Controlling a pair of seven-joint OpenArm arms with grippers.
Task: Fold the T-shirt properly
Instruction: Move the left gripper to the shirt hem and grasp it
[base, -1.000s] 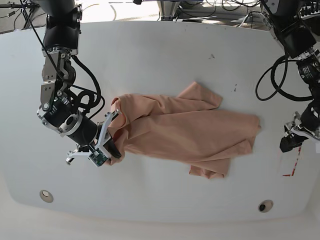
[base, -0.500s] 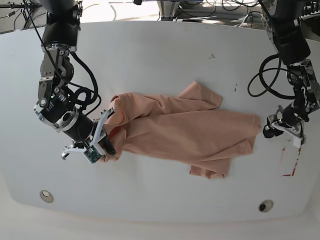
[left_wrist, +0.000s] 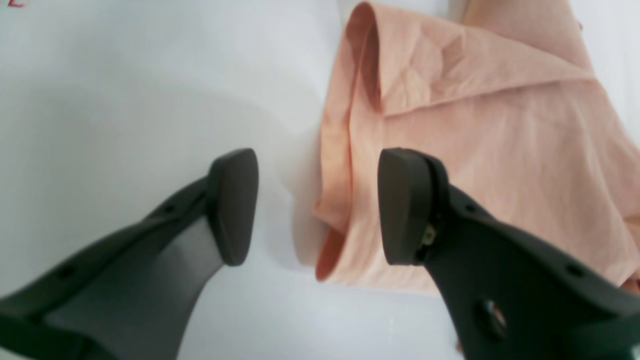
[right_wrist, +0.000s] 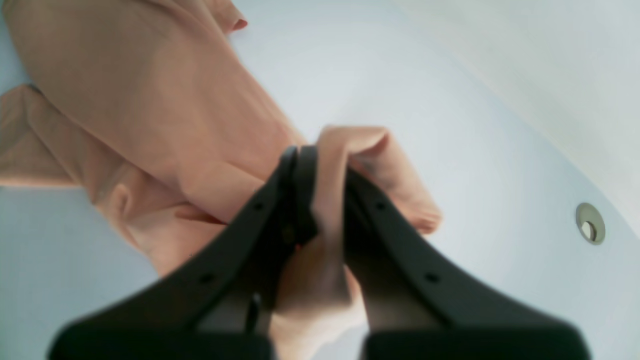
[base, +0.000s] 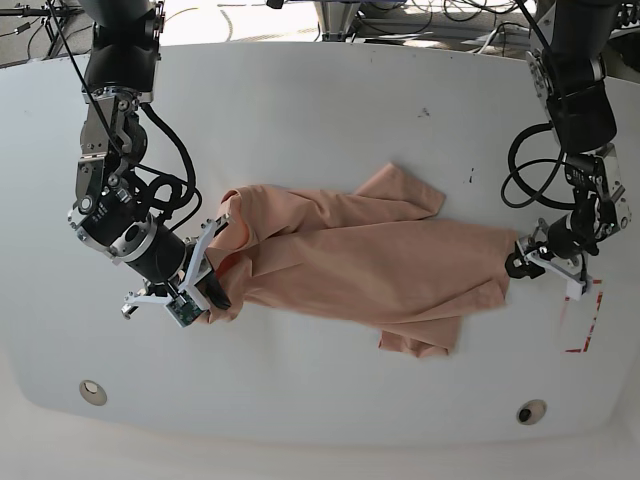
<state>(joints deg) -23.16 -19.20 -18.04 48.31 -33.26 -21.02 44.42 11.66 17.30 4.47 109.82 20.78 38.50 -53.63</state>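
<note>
Our left pincer (base: 517, 262) has reached the T-shirt (base: 350, 255), jaws apart; our right pincer (base: 205, 290) stays clamped on it over the white bench (base: 320, 120).

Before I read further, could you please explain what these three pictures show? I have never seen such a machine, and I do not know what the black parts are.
This is a robot with two arms working at a white table. One picture looks down on the whole table. The other two come from small cameras on the wrists, so the black shapes in them are the robot's own fingers.

On the table lies a pink T-shirt, crumpled and half folded. The right gripper, at the left of the overview, is shut on a bunch of the T-shirt's cloth. The left gripper is at the other end. Its jaws stand apart, one on each side of the shirt's folded edge, and they hold nothing.

A small red mark is on the table near that arm.
</note>
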